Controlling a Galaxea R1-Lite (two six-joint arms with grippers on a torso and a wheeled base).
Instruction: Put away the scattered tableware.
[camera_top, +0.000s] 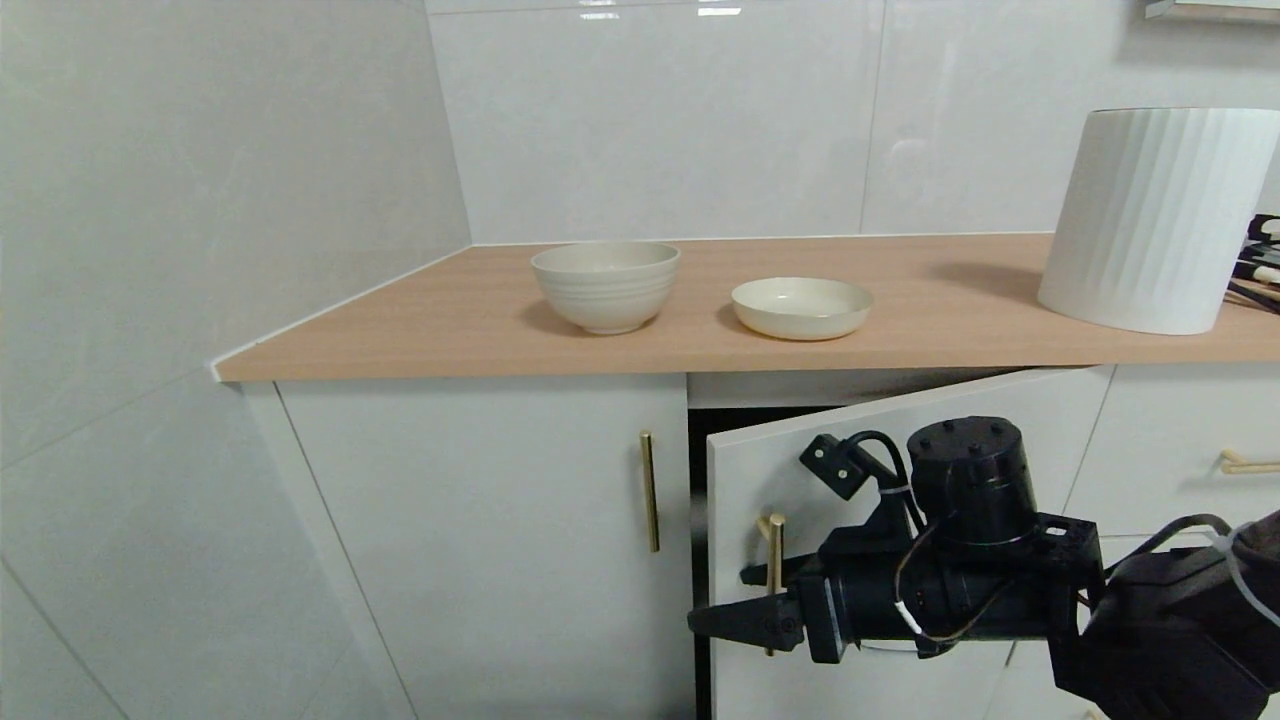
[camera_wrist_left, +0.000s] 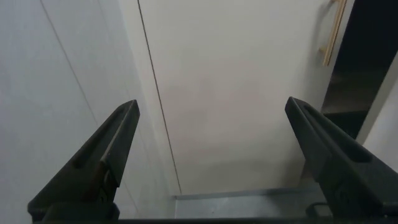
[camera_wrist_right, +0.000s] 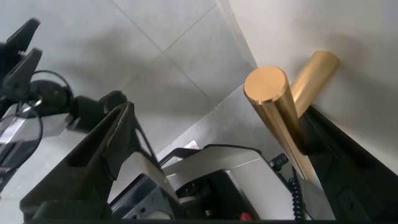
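On the wooden counter (camera_top: 460, 320) stand a cream bowl (camera_top: 606, 285) and, to its right, a shallow cream dish (camera_top: 801, 306). Below them, the right cabinet door (camera_top: 880, 415) hangs partly ajar. My right gripper (camera_top: 725, 600) is at that door's brass handle (camera_top: 773, 560), open, one finger on each side of it. In the right wrist view the handle (camera_wrist_right: 280, 106) lies close against one finger, the other finger (camera_wrist_right: 112, 143) far off. My left gripper (camera_wrist_left: 211, 106) is open and holds nothing, facing the closed left cabinet door (camera_wrist_left: 236, 93).
A tall white ribbed container (camera_top: 1160, 220) stands on the counter's right end, dark utensils (camera_top: 1262, 262) behind it. The left door has its own brass handle (camera_top: 649, 490). A tiled wall closes the left side. A drawer handle (camera_top: 1250, 463) is at the right.
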